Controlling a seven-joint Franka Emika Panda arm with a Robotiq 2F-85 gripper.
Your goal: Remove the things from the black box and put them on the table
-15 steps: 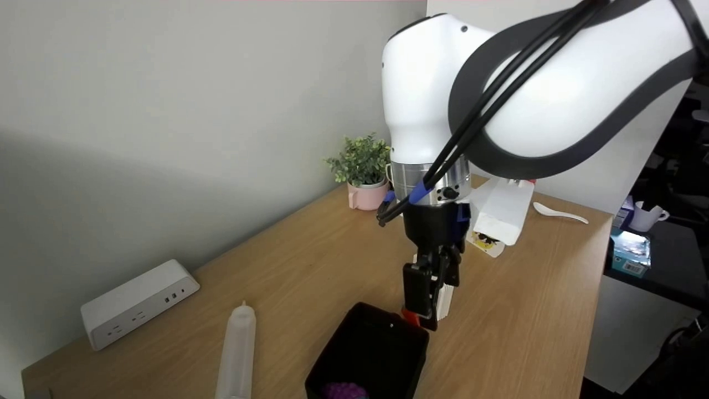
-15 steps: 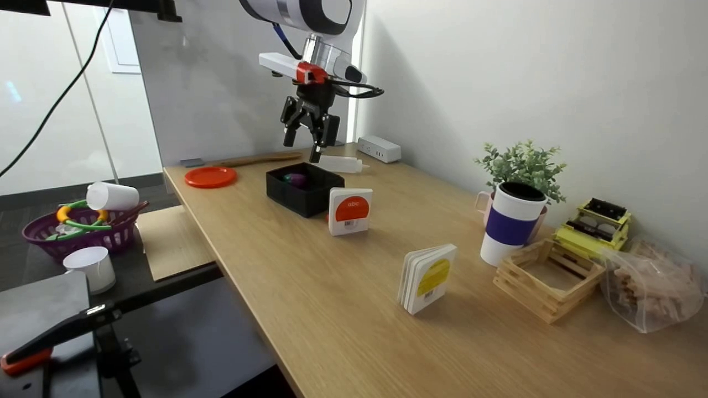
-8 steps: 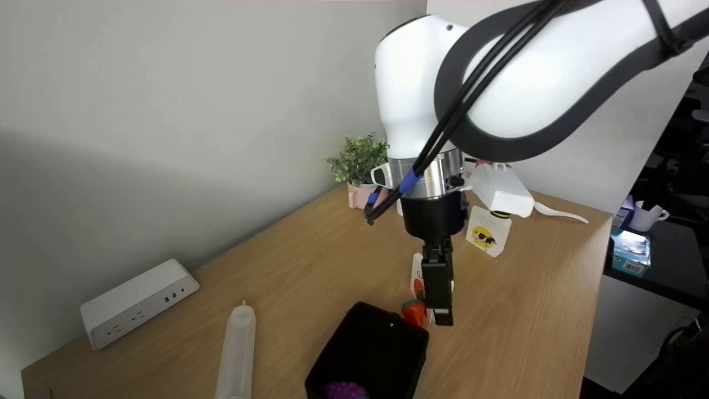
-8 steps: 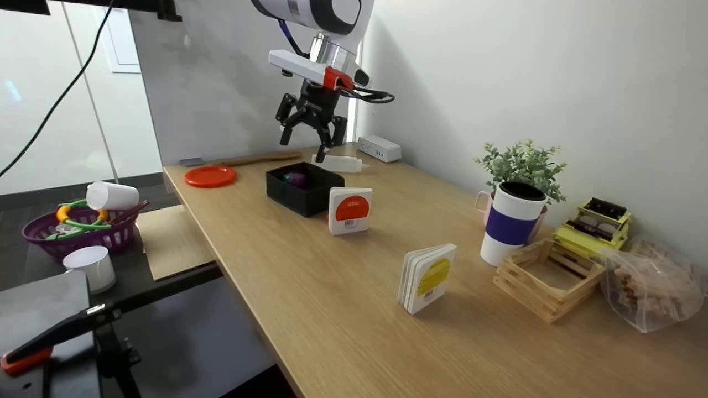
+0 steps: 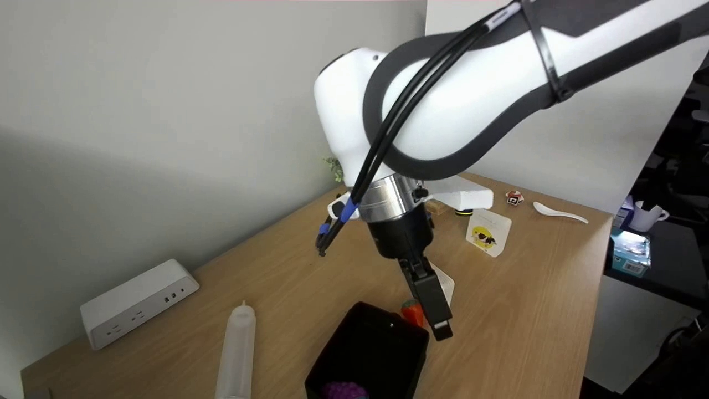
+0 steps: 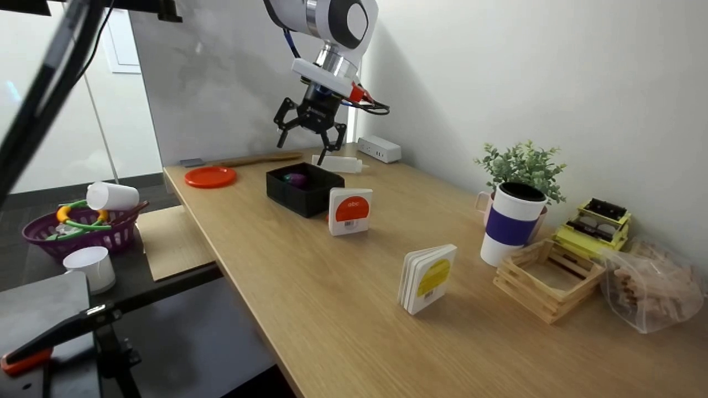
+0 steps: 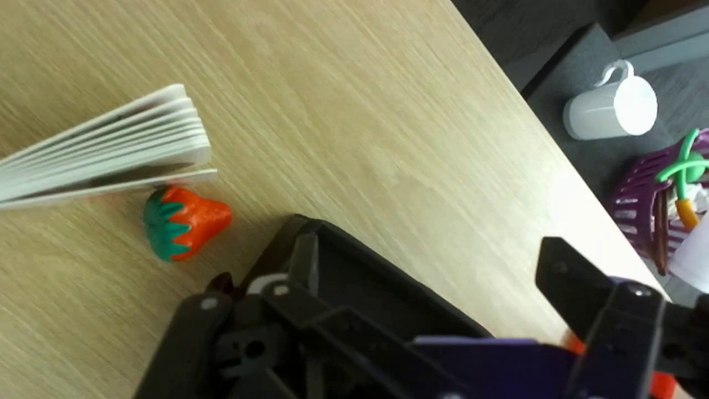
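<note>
Jaws: spread wide | above black box [image 6: 289,194], contact unclear | strawberry [image 7: 198,220] on table [image 7: 354,111] beside box | purplish item [image 6: 297,180] inside

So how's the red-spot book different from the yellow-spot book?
The red-spot book has a red spot marked abc; the yellow-spot book has a yellow one. The red-spot book stands close to the black box; the yellow-spot book stands farther off. Both are white, have thick pages and stand upright on the table.
</note>
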